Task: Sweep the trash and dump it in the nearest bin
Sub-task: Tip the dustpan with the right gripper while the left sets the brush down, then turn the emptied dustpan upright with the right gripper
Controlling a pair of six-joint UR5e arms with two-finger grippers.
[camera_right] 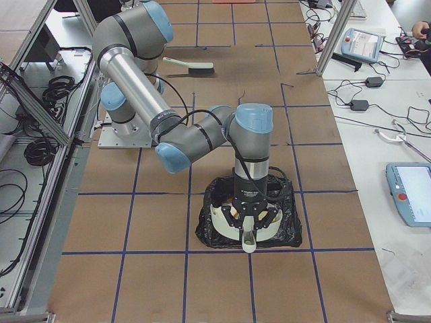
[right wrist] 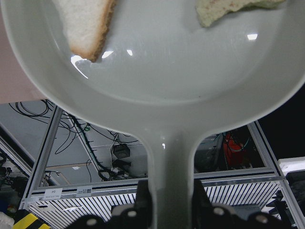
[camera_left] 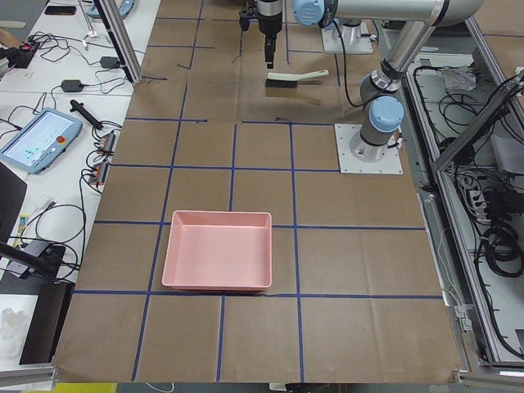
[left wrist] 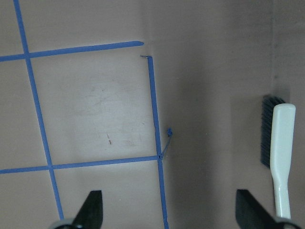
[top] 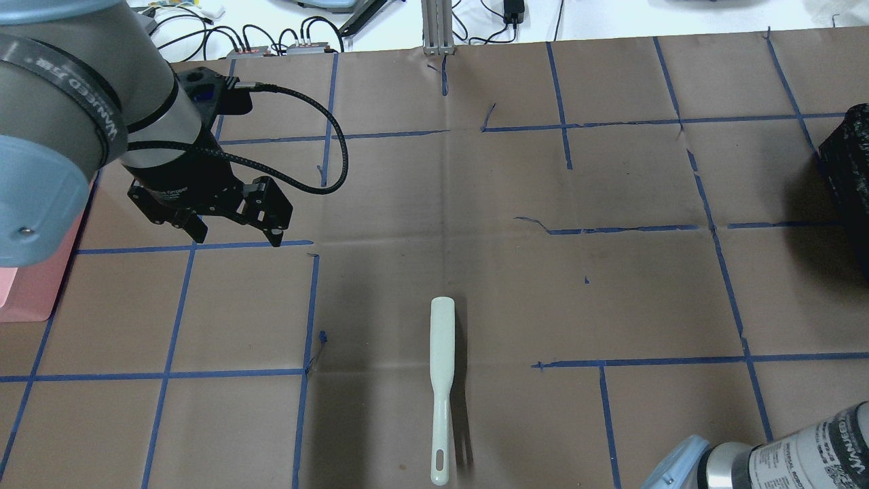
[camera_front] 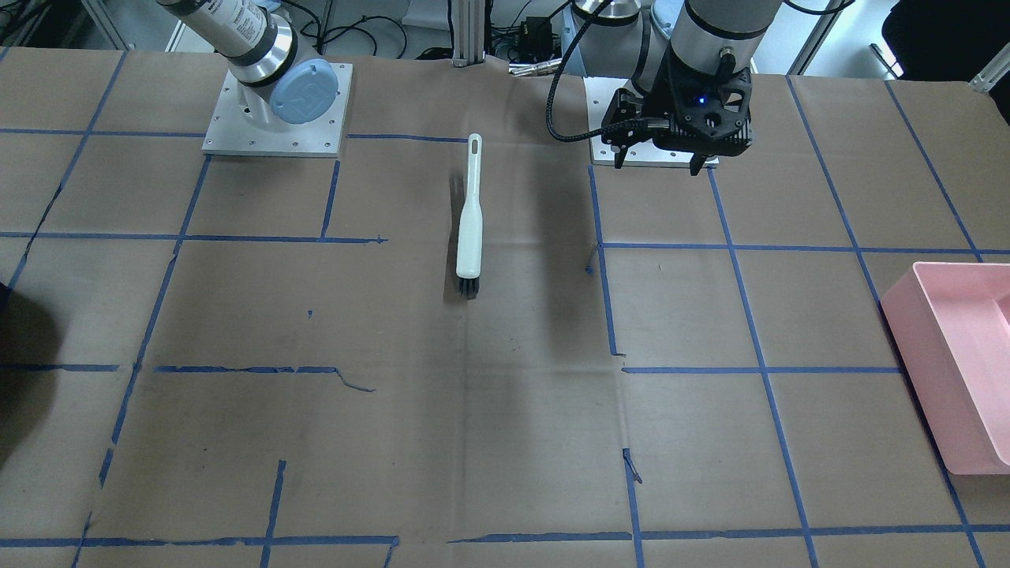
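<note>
My right gripper (right wrist: 169, 210) is shut on the handle of a white dustpan (right wrist: 157, 71). A white bread slice piece with crust (right wrist: 86, 24) and a tan bread chunk (right wrist: 228, 9) lie in the pan. The yellow lump is not in view. In the exterior right view the dustpan (camera_right: 246, 232) hangs over the black bin (camera_right: 286, 229). My left gripper (top: 237, 239) is open and empty above the table; it also shows in the front view (camera_front: 657, 164). The white brush (top: 440, 387) lies flat at the table's middle, and the left wrist view shows it (left wrist: 282, 162) to the right of the fingers.
A pink tray (camera_left: 217, 250) stands on the table at my left end and shows at the front view's right edge (camera_front: 955, 355). The black bin (top: 845, 170) sits at the table's right edge. Blue tape lines cross the brown paper cover.
</note>
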